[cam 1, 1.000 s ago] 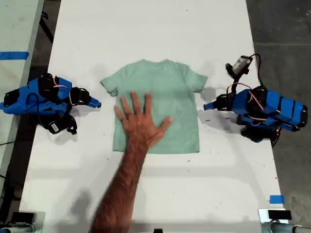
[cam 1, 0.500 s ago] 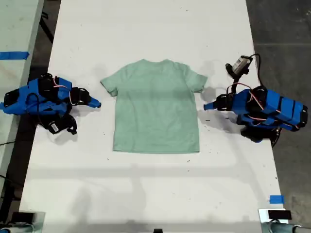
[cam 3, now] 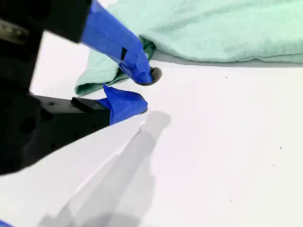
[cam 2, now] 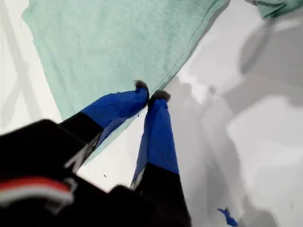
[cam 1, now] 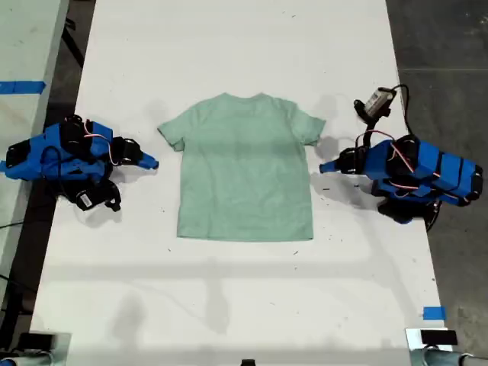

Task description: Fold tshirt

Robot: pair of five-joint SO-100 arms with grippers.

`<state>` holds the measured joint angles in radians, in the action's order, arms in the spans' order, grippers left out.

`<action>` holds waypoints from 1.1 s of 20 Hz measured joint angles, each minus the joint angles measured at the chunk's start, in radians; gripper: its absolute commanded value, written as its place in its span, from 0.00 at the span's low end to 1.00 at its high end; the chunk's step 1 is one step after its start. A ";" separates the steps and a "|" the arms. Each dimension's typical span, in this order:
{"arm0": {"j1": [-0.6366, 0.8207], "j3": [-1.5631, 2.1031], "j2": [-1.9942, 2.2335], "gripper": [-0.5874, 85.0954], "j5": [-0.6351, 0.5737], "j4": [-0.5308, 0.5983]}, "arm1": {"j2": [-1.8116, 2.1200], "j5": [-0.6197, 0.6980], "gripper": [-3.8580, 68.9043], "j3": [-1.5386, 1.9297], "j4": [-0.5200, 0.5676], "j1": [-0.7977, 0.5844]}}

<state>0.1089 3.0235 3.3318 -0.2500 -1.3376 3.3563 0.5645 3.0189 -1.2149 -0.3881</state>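
The pale mint-green tshirt [cam 1: 245,168] lies flat and face up in the middle of the white table [cam 1: 229,46], collar toward the exterior view's top. My first gripper [cam 1: 324,166] rests on the table at the exterior view's right. It is shut and empty, with its blue fingertips [cam 2: 150,91] just off the tshirt's [cam 2: 118,42] side hem. My second gripper [cam 1: 155,163] rests at the exterior view's left, shut and holding nothing. Its tips [cam 3: 146,90] are beside the near sleeve of the tshirt [cam 3: 213,28] without touching it.
A small device on a cable [cam 1: 375,102] lies above the arm on the exterior view's right. Blue tape [cam 1: 433,313] marks the table near that view's lower right. A second table with blue tape [cam 1: 21,87] stands at its left, and dark floor at its right.
A person's hand and forearm that pressed on the tshirt one second ago have withdrawn out of view. The tshirt and both arms have stayed put.
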 measured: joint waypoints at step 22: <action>-0.054 0.000 -0.002 0.01 0.256 -0.005 | 0.000 -0.647 0.05 0.000 0.000 0.112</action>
<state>0.0552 3.0235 3.3303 0.0061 -1.3422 3.3563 -0.0828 3.0189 -1.2149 -0.2761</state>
